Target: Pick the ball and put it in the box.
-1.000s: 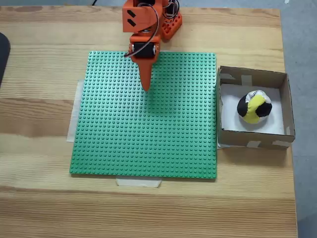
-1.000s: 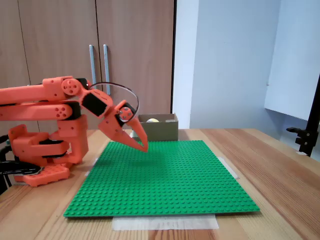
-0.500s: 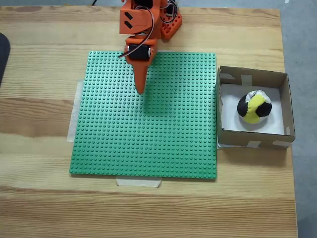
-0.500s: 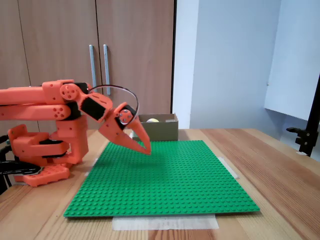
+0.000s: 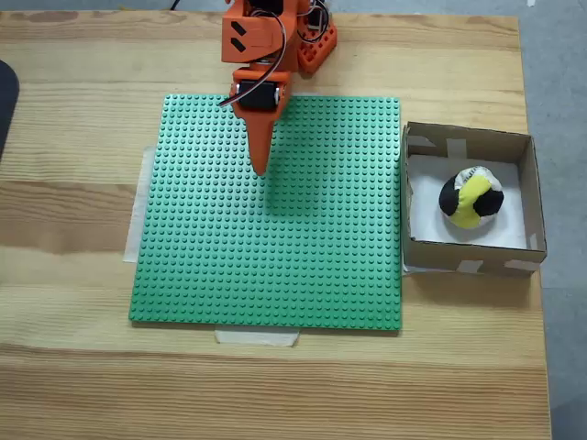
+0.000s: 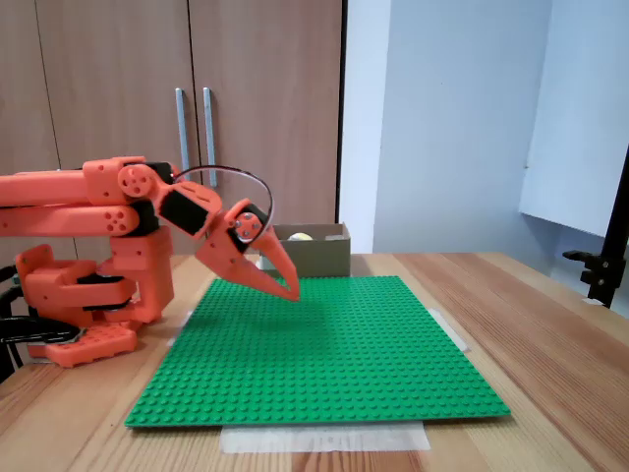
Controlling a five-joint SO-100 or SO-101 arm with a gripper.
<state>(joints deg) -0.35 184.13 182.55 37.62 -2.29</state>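
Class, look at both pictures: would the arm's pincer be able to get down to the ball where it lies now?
Probably yes. The ball sits in the open-topped box, uncovered, and the shut pincer hangs above the green baseplate with nothing between. Whether the arm stretches that far cannot be told.

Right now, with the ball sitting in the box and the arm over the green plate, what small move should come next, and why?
Probably just fold the arm back toward its base. The ball already lies inside the box, and the gripper hangs shut and empty above the green baseplate, well apart from the box. Nothing seems left to carry.
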